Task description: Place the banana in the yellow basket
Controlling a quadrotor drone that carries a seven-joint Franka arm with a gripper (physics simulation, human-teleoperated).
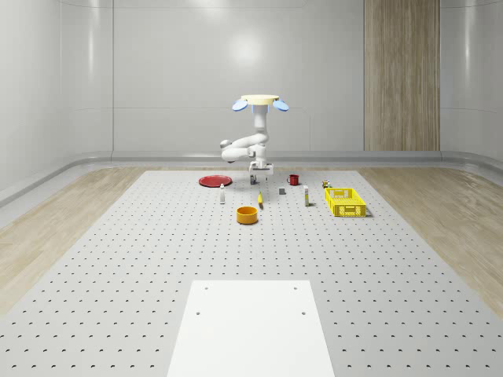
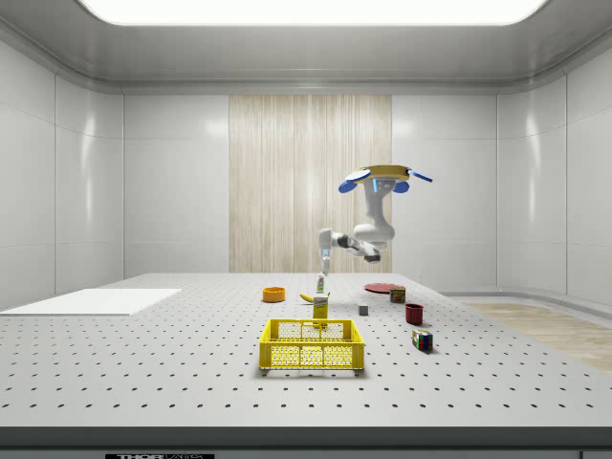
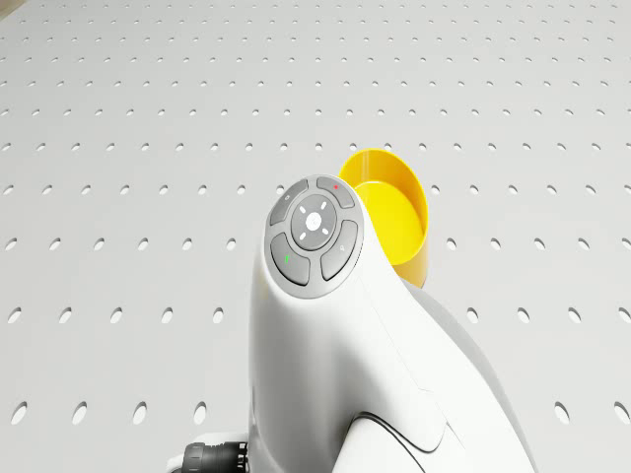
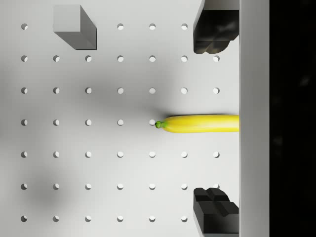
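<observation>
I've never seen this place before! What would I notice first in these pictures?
Probably the drone hovering over the far middle of the holed table, its white arm bent downward. Its open gripper hangs right above the banana, which lies flat on the table between the two fingers. The yellow basket sits toward the whole-scene view's right, and an orange bowl sits just in front of the arm.
</observation>
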